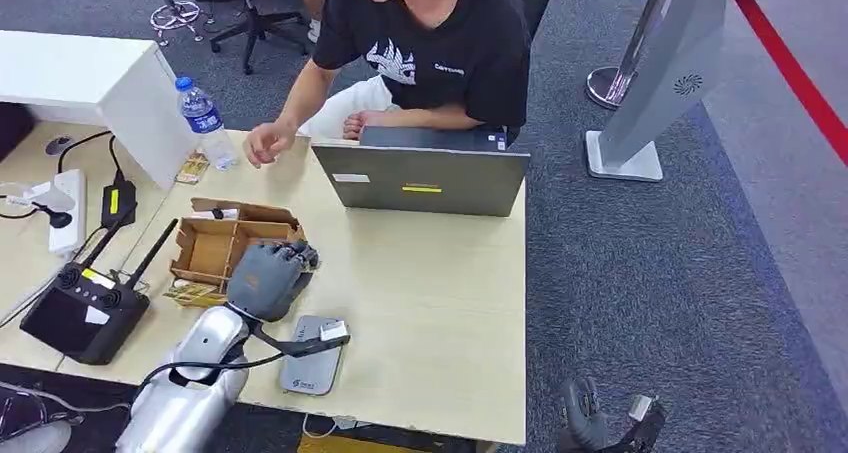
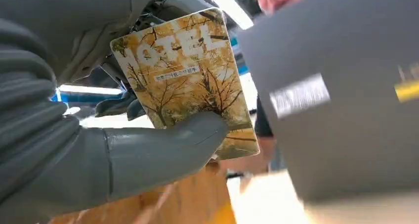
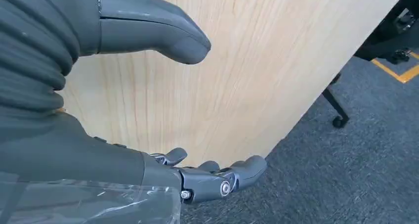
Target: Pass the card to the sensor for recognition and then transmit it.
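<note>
My left hand [image 1: 266, 276] hovers over the table beside a small cardboard box [image 1: 222, 243], a little beyond the grey sensor pad [image 1: 312, 355]. In the left wrist view the hand [image 2: 148, 155] pinches a card [image 2: 188, 75] printed with yellow autumn trees between thumb and fingers. The sensor pad lies flat near the table's front edge. My right hand [image 1: 585, 413] hangs low beside the table's right front corner; in the right wrist view its fingers [image 3: 217, 177] are apart and hold nothing.
A person sits across the table behind a grey laptop [image 1: 420, 178], one hand [image 1: 262, 143] reaching over the table. A water bottle [image 1: 205, 121], a black controller [image 1: 85, 308] with antennas, a power strip [image 1: 68, 208] and cables lie on the left.
</note>
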Motion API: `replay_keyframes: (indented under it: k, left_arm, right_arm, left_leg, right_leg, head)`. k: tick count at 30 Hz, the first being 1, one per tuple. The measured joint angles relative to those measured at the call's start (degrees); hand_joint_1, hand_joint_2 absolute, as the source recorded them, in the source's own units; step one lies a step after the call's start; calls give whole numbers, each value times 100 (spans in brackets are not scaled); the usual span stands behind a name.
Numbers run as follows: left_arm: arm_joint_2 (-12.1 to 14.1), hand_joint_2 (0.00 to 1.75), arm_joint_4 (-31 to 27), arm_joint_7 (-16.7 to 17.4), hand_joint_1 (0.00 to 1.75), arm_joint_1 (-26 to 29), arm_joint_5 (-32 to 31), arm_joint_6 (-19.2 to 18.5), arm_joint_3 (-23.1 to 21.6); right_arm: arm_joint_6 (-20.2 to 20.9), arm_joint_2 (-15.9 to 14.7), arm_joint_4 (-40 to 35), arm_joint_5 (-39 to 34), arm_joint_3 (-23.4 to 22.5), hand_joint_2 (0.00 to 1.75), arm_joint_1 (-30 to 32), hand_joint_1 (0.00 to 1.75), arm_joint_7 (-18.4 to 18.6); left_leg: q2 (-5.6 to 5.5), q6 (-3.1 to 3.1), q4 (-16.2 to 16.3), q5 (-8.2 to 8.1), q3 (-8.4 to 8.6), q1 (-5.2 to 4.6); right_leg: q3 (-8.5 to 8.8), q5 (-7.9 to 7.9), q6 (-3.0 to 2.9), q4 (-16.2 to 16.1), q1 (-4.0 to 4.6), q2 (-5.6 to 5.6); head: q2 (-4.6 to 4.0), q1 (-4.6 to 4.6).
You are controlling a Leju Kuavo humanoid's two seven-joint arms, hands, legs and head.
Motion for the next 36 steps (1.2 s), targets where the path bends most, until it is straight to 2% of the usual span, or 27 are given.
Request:
replay_keyframes:
  k: [6,9,13,18,23,24,30,31,32,33,36]
  left_arm:
    - [-61,175,-164,61,175,-90,110,107,118]
    - [-101,175,-258,120,175,-466,271,76,337]
    - [-111,175,-326,140,175,-1079,415,-195,820]
    - [-85,175,-199,205,175,-1618,181,-197,1341]
    - [-66,175,-76,203,175,-1767,253,-147,1665]
    - [-66,175,-70,201,162,-1779,256,-122,1692]
    - [-50,175,-55,133,162,-1751,260,-96,1858]
    - [-50,175,-54,133,143,-1741,258,-96,1873]
    - [-50,175,-55,131,54,-1735,258,-96,1882]
    - [-50,175,-54,129,0,-1728,258,-96,1891]
    - [-52,175,-54,92,0,-1710,262,-98,1921]
  right_arm:
    - [0,0,0,-2,0,175,0,0,7]
    - [-2,0,0,0,0,175,-4,0,37]
    - [-11,0,0,17,7,175,-17,0,79]
    - [-17,0,11,118,59,175,-54,0,120]
    - [-18,0,20,116,101,175,-67,0,120]
    - [-17,0,22,118,105,175,-67,0,120]
    - [-20,4,26,118,129,175,-65,0,101]
    - [-20,4,26,118,129,175,-65,0,101]
    - [-20,4,26,118,129,175,-65,0,101]
    - [-20,4,26,118,129,175,-65,0,101]
    - [-20,4,26,116,129,175,-64,0,118]
  left_leg:
    - [-1,0,2,1,-4,2]
    - [-3,0,2,8,-8,2]
    - [1,-3,1,16,-9,3]
    - [-3,-4,1,24,-17,4]
    - [-1,-4,1,24,-17,4]
    - [-2,-4,1,24,-17,3]
    - [1,-4,1,24,-18,3]
    - [3,-4,1,24,-18,3]
    - [3,-4,1,24,-19,3]
    - [3,-4,1,24,-19,3]
    - [1,-4,1,23,-21,3]
  right_leg:
    - [-8,0,0,0,1,-1]
    - [-10,4,-5,2,1,-2]
    - [-11,15,-15,6,2,0]
    - [-18,18,-14,7,2,-1]
    - [-20,18,-14,7,2,-1]
    - [-19,18,-14,7,2,-3]
    - [-20,18,-13,7,2,1]
    - [-22,19,-13,7,2,3]
    - [-23,19,-13,7,2,4]
    - [-23,19,-13,7,2,4]
    - [-25,18,-13,7,2,4]
  head:
    - [0,2]
    - [0,0]
    - [0,2]
    - [0,2]
    - [0,2]
    - [0,2]
    - [0,2]
    - [0,2]
    - [0,2]
    - [0,2]
    - [0,2]
